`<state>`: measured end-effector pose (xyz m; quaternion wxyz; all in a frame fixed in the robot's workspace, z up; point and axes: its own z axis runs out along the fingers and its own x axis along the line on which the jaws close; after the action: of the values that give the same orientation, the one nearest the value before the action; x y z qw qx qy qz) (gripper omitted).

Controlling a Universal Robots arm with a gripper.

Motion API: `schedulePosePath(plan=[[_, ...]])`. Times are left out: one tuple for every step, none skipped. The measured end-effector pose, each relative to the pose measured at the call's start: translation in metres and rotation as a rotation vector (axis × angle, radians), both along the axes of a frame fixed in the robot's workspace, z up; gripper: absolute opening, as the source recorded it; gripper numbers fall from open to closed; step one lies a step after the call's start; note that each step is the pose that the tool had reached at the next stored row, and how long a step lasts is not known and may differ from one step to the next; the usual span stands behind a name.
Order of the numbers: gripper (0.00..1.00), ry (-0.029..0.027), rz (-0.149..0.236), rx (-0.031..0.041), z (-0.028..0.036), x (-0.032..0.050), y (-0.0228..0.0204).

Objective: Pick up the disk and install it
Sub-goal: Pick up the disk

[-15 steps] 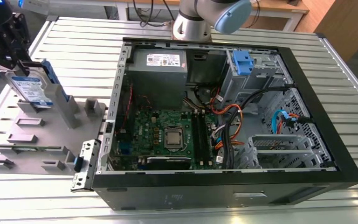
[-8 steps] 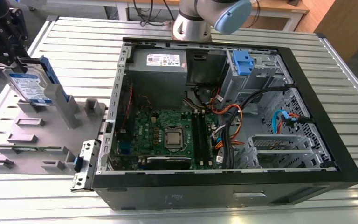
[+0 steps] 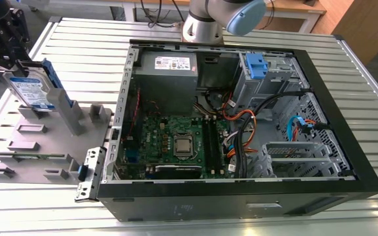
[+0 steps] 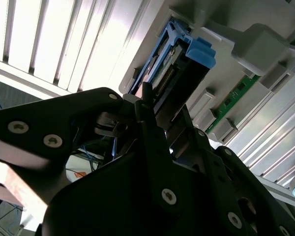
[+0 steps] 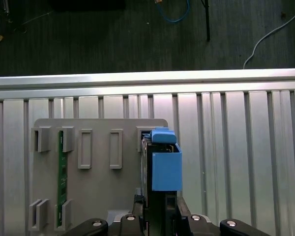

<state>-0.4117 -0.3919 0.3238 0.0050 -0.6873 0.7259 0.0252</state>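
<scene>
End effector [image 3: 23, 69] clamps the disk [image 3: 33, 93], partly hiding its upper edge.

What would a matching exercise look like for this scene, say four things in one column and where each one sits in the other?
Things:
1. disk
2. green circuit strip
3. blue caddy
4. gripper

Places:
A. in the drive bay of the open computer case
B. at the disk's upper end
C. upright at the edge of the grey holder
D. lying in a slot of the grey holder

Pairs: 1-C, 2-D, 3-A, 4-B.
</scene>
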Motion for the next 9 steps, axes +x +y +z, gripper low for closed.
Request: schedulePosePath(plan=[[0.35,0.0000,0.000,0.0000,0.0000,0.0000,0.0000],[0.35,0.0000,0.000,0.0000,0.0000,0.0000,0.0000],[0.35,0.0000,0.000,0.0001,0.0000,0.0000,0.0000],[0.35,0.0000,0.000,0.0000,0.0000,0.0000,0.0000],[0.35,0.0000,0.000,0.0000,0.0000,0.0000,0.0000],[0.35,0.0003,0.000,-0.0001,0.0008,0.0000,0.0000],[0.35,0.0003,0.000,-0.0001,0.0023,0.0000,0.0000],[0.35,0.0000,0.000,0.0000,0.0042,0.0000,0.0000],[0.35,0.0000,0.000,0.0000,0.0067,0.0000,0.0000]])
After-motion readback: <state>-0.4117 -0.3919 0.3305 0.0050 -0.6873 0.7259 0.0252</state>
